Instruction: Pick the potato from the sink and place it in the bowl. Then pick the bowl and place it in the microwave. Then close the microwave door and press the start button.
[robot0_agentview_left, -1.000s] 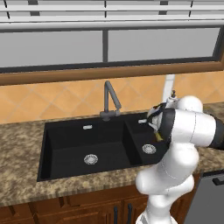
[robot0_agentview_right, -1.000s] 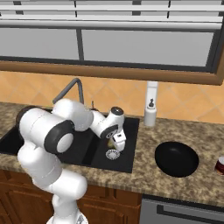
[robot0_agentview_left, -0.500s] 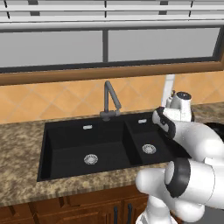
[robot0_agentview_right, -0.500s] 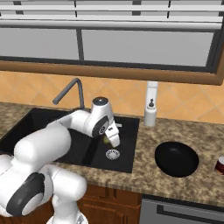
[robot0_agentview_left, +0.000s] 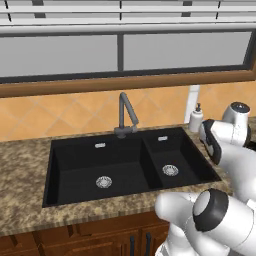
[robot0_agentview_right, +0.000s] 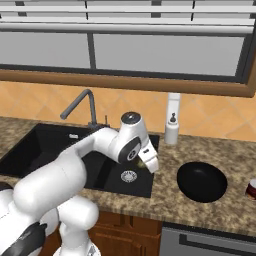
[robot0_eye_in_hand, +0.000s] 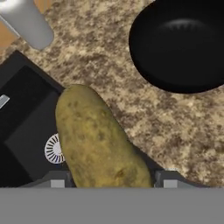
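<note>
A speckled granite surface (robot0_agentview_right: 165, 195) carries a black sink (robot0_agentview_left: 125, 162) under a wide window. In the hand view the hand (robot0_eye_in_hand: 109, 177) holds the potato (robot0_eye_in_hand: 98, 140) between its fingers at lower centre, over the sink's edge. The bowl (robot0_agentview_right: 201, 181), right of centre in the right base view, seems empty. The potato is mid-carry; next it must travel over the bowl and be released.

The potato (robot0_eye_in_hand: 98, 138) sits between the pincer's (robot0_agentview_right: 149, 162) fingers above the sink's (robot0_agentview_right: 145, 186) right edge, left of the bowl (robot0_agentview_right: 201, 181).
</note>
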